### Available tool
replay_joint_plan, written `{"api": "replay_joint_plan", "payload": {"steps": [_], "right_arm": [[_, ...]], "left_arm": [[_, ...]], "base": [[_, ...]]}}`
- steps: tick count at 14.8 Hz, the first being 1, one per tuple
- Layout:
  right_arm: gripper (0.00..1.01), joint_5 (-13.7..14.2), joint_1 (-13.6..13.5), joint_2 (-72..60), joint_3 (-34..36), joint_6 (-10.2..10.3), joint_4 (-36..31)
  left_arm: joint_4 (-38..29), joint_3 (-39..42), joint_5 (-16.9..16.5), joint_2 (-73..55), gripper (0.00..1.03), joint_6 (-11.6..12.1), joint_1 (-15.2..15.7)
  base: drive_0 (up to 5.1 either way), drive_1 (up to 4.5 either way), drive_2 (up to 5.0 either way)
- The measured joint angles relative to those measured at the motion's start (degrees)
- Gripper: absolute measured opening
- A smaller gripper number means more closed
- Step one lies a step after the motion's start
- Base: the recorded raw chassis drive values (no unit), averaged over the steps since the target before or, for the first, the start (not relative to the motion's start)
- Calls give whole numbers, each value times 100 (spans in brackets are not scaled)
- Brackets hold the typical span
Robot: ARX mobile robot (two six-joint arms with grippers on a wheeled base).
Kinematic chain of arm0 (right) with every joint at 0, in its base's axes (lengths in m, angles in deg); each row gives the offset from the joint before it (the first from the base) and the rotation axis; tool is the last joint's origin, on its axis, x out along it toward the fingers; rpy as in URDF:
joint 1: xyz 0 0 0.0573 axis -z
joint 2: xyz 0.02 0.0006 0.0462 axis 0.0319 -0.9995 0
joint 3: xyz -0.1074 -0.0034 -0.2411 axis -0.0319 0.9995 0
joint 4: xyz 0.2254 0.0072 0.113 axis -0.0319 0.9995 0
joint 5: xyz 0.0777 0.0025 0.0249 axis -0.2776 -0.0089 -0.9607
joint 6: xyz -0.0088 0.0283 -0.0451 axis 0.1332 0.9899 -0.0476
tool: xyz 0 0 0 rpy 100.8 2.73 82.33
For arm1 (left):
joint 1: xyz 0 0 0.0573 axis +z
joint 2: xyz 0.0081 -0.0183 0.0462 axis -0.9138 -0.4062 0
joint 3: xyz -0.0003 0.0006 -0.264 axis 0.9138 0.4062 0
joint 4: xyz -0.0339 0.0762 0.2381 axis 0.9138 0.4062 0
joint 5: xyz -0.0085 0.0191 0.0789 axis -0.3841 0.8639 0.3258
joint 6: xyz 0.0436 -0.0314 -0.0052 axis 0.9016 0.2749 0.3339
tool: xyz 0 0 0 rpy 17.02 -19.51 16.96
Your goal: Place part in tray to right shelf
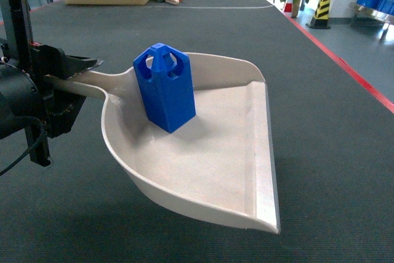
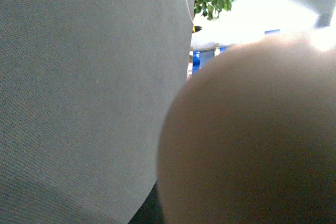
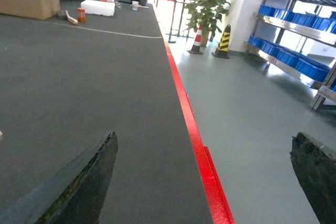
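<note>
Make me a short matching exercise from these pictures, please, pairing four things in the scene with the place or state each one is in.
Things
1. part
2. tray
3. left gripper
4. right gripper

Places or states
A. open, holding nothing, above the dark mat and the red strip
B. standing upright inside the beige scoop, near its back wall
C. clamped on the stub handle
D. held by its handle, flat front lip pointing right in the head view

Pairs: 1-B, 2-D, 3-C, 4-A
</note>
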Motion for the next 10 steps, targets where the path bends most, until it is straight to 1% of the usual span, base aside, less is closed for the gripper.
{"api": "replay_joint_plan", "payload": {"steps": [2,10], "right_arm": [[98,-4,-4,0,0,-7,0],[98,0,0,0,0,-17,9]], "left_arm": [[4,0,-39,0,18,0,-33],[9,7,-59,0,18,11,-39]], "base": [[0,0,0],[497,-243,-243]]}}
